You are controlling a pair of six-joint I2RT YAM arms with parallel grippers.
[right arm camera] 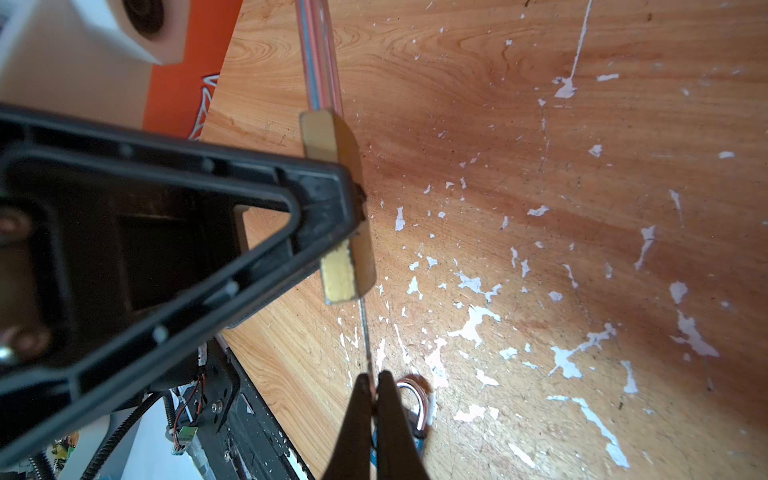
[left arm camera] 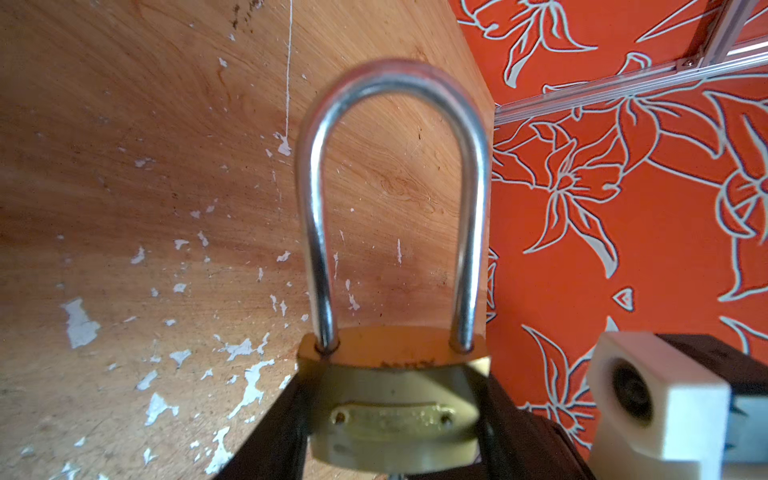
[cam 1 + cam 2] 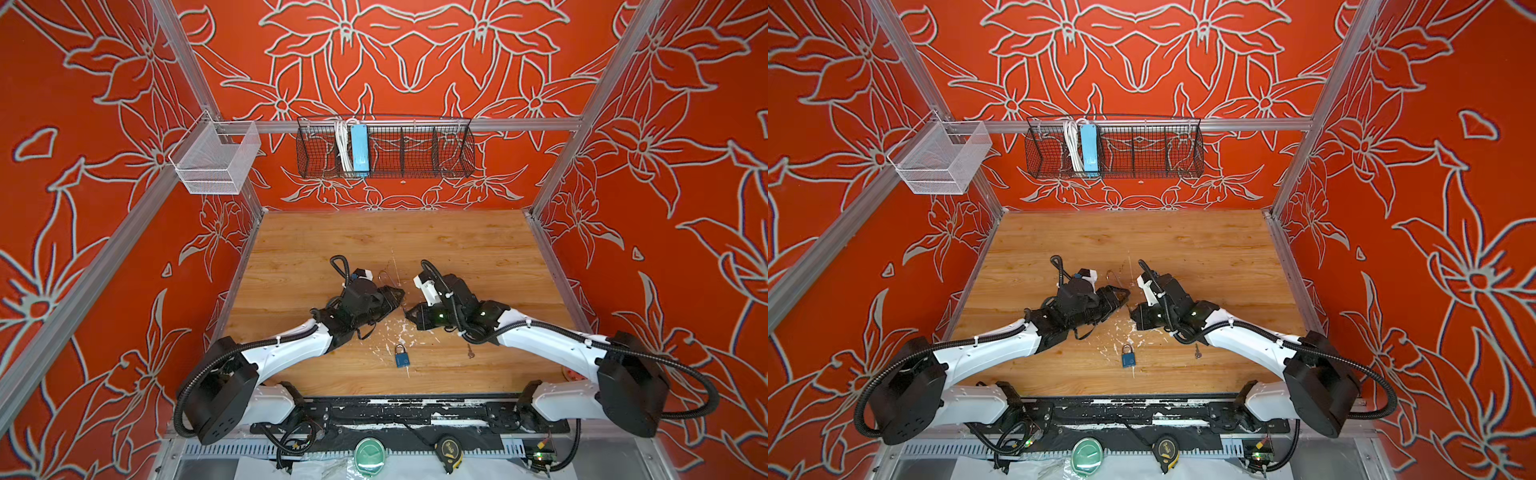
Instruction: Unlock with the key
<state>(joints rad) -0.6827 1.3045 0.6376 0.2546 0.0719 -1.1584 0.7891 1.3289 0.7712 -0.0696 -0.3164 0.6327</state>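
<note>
We've got the left gripper clamped on the brass padlock, held above the table, shackle pointing away from the right gripper. That one's pinched tight on the key. The blade is in line with the lock body and meets its underside. We can't tell how deep it sits.

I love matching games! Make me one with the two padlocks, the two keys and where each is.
Things: 1 brass padlock; 2 blue padlock; 3 raised key; 4 loose key.
Places: A on the table beside the right arm; B in the left gripper; C on the table between left arm and right arm; D in the right gripper.
Pairs: 1-B, 2-C, 3-D, 4-A.
</note>
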